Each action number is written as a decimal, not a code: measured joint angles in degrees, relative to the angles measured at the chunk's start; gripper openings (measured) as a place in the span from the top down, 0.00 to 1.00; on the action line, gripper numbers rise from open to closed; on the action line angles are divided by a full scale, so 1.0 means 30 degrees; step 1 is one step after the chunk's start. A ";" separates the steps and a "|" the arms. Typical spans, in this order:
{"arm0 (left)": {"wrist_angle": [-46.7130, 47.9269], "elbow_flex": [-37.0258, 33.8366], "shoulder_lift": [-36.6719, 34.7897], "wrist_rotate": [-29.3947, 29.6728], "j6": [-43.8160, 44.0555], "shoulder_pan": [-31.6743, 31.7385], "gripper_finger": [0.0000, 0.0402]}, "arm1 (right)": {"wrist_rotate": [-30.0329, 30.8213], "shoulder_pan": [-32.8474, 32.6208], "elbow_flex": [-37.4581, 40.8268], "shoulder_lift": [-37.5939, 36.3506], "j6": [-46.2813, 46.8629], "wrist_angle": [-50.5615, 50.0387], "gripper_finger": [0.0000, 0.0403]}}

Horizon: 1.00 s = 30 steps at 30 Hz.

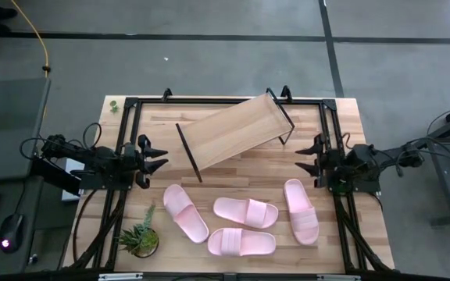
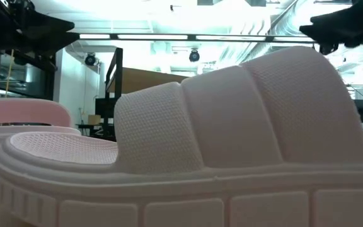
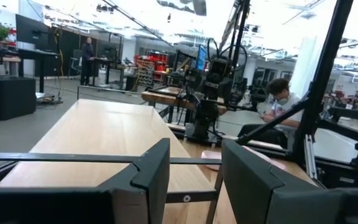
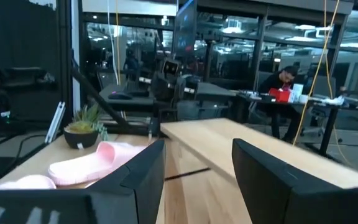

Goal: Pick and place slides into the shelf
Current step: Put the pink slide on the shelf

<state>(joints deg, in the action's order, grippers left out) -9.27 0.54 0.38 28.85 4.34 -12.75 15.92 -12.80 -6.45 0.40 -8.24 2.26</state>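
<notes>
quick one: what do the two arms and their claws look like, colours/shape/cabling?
Both arms are dark, near-black, with jointed segments. The left claw and right claw each have two pointed black fingers. In the wrist views the fingers show as broad, flat, matte dark slabs with angular edges. Loose black cables loop around each arm's base. No markings are legible.

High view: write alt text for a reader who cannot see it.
Four pink slides lie on the wooden table's near half, none yet on the empty slanted shelf behind them. The left gripper and right gripper wait open at opposite sides, and a small potted plant sits at the near left corner.
</notes>
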 joint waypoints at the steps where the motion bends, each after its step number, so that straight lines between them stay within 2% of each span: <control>1: -0.0100 0.0000 0.0007 0.0018 -0.0004 0.0000 0.68 | -0.0007 0.0000 -0.0342 0.0000 0.0030 -0.0392 0.56; 10: -0.0409 0.1237 0.0004 0.0047 -0.1180 0.0000 0.68 | -0.0008 0.0000 -0.2927 0.0006 0.2271 -0.5037 0.56; 20: -0.0422 0.2205 0.0007 0.0627 -0.0806 0.0000 0.68 | 0.0102 0.0000 -0.4180 0.0143 0.1915 -0.4811 0.56; 26: -0.0185 0.3277 0.0414 0.0761 -0.0483 0.0000 0.68 | 0.0196 0.0000 -0.5643 0.2106 0.1745 -0.4807 0.56; 30: 0.1687 0.4974 0.1531 0.0739 -0.0094 0.0000 0.68 | 0.0703 -0.0007 -0.7291 0.4336 0.1740 -0.4823 0.56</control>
<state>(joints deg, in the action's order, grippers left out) -4.21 15.46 4.98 31.07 4.06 -12.75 18.03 -12.82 -28.32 13.41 -3.02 -12.21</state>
